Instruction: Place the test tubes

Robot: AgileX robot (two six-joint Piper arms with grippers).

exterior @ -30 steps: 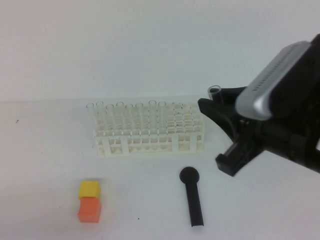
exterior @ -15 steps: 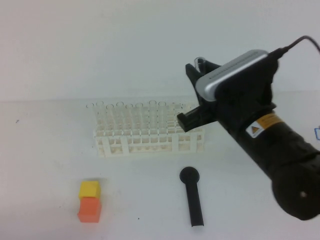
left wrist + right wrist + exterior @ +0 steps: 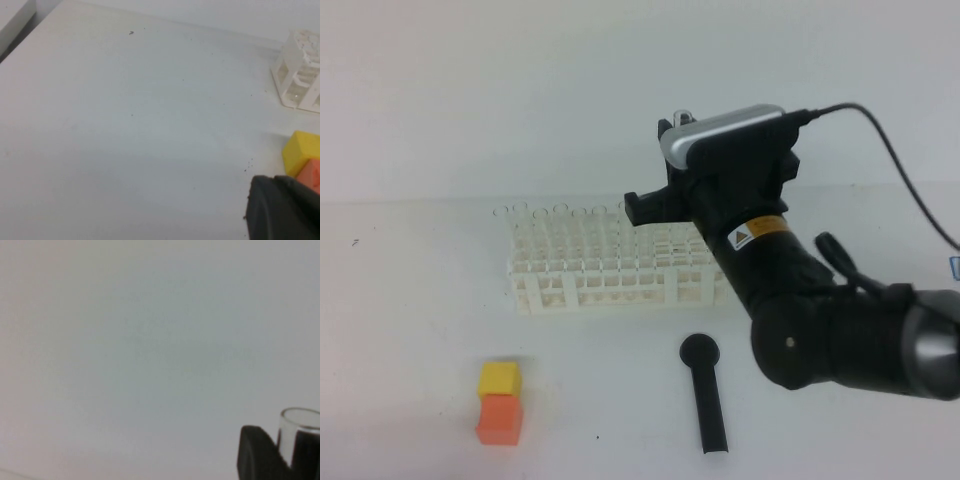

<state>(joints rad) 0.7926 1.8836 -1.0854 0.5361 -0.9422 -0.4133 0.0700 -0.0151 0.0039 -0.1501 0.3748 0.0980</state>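
The right claw (image 3: 670, 140), clamped on a test tube (image 3: 683, 117), has swung left over the rack's (image 3: 610, 268) right end. The left claw (image 3: 280, 210) sits low by the yellow block (image 3: 300, 151); I cannot tell its grip.

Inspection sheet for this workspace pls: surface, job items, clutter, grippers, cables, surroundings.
Surface: white table, few dark specks.
Job's things: white rack holding tubes; one test tube held above its right half.
Clutter: black tool; yellow cube touching orange cube.
Grippers: right gripper shut on test tube over rack; left gripper low over table near cubes.
Cables: black cable arcing from right arm.
Surroundings: plain white wall.
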